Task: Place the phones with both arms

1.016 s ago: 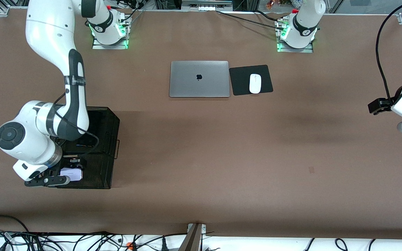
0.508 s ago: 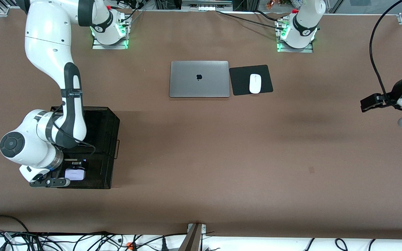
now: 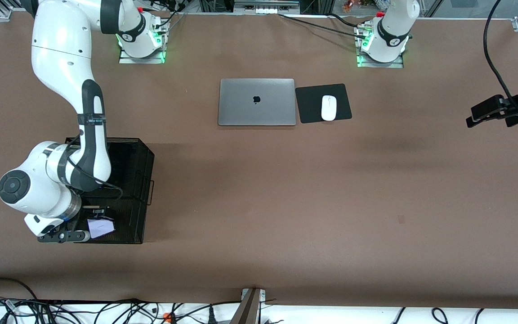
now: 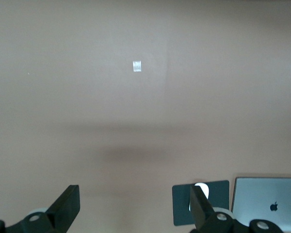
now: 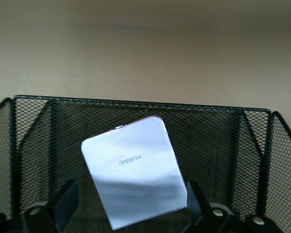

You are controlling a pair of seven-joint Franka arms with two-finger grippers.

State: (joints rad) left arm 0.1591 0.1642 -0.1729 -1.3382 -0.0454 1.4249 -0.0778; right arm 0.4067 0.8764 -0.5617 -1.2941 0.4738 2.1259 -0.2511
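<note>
Right end effector (image 3: pixel 89 227) gapes wide over mesh basket (image 3: pixel 138 180), lavender phone (image 3: pixel 100 227) tilted inside, prob. just freed; left end effector (image 3: pixel 488 113) waits wide & empty over counter (image 3: pixel 286 202) edge

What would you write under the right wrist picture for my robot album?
Open right gripper above a pale lavender-white phone lying tilted in the black mesh basket.
</note>
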